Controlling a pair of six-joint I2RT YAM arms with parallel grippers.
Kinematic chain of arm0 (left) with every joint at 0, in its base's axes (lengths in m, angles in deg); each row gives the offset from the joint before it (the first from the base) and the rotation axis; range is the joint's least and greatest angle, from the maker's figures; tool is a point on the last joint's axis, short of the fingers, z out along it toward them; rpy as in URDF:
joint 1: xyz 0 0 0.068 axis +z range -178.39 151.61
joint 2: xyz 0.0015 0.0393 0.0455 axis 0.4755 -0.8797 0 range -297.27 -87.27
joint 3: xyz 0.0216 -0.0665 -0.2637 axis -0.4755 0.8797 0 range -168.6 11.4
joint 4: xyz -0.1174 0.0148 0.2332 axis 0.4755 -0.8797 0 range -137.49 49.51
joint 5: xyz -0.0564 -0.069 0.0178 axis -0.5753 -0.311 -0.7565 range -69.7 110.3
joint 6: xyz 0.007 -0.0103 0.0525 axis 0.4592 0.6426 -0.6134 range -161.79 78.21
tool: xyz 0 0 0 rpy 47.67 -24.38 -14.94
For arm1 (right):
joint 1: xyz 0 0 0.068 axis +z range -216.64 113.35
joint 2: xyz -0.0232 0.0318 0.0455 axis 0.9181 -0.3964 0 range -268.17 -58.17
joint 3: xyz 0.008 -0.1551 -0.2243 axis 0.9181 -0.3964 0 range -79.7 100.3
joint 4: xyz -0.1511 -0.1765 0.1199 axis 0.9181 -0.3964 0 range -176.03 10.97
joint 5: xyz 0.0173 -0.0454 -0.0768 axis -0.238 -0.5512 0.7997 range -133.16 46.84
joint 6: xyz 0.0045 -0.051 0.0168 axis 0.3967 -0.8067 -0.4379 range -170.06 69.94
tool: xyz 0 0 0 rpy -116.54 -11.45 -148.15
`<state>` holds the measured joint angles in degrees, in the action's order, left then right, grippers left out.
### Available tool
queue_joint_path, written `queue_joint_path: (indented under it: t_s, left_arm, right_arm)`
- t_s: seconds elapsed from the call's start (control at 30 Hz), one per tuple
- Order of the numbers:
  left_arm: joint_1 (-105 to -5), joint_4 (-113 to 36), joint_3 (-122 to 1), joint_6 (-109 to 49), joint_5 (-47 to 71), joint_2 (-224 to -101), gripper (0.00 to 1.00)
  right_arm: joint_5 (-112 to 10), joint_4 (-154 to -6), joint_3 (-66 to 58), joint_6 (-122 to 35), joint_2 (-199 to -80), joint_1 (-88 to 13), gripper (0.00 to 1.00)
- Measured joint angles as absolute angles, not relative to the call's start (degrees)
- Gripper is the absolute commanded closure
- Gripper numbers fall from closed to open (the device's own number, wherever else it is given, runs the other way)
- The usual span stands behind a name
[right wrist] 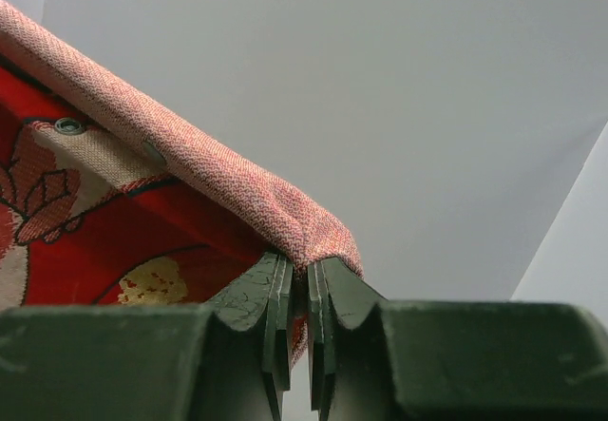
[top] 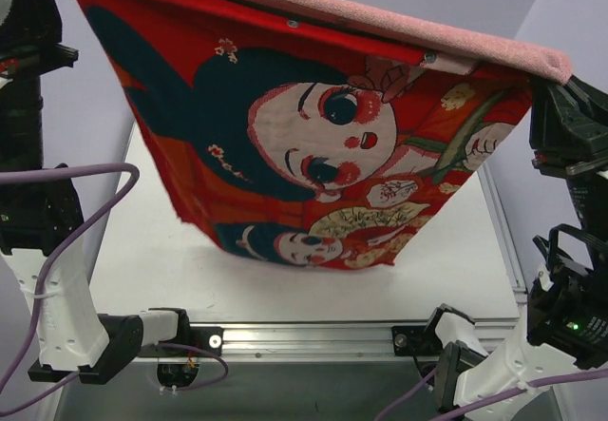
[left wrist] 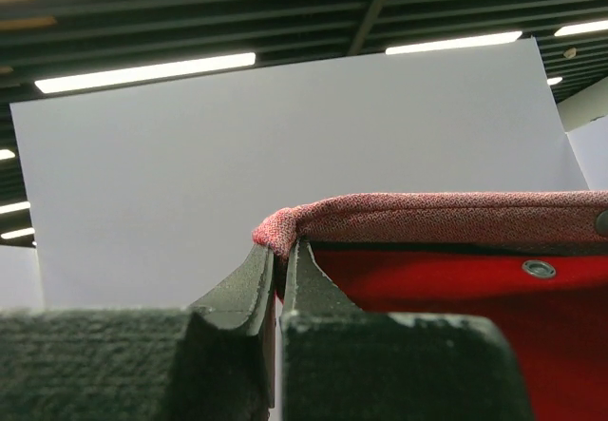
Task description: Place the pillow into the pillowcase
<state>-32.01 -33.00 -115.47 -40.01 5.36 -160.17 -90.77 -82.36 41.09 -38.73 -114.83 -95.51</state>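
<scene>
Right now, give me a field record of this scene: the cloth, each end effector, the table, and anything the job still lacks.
pillowcase: red, printed side towards the top camera, hanging spread out, top edge folded over to show the pink reverse
left end effector: shut on one top corner of the pillowcase
right end effector: shut on the other top corner
table: white, below the hanging cloth; whether they touch cannot be told
pillow: not in view

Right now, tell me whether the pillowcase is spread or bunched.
Spread: the pillowcase hangs stretched between the left gripper and right gripper.
</scene>
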Motion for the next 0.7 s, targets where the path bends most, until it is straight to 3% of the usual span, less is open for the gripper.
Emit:
queue_joint_path:
  t_s: [0.2, 0.37, 0.53, 0.7]
  left_arm:
    - [-32.0, -32.8, -115.6, -40.5, 4.7, -161.4, 1.00]
    - [-32.4, -33.5, -105.4, -38.0, -1.1, -164.4, 1.00]
    - [-35.3, -35.5, -100.8, -36.4, -3.8, -177.3, 1.00]
    - [-40.3, -39.3, -104.8, -39.7, -3.6, -199.0, 1.00]
  right_arm:
    - [-93.8, -82.0, 38.4, -33.5, -117.2, -95.4, 1.00]
    - [-94.6, -83.5, 23.5, -33.4, -118.5, -89.8, 1.00]
    - [-91.2, -89.4, 11.1, -40.1, -126.5, -85.0, 1.00]
    - [-81.4, -95.8, 12.5, -47.1, -145.6, -84.9, 1.00]
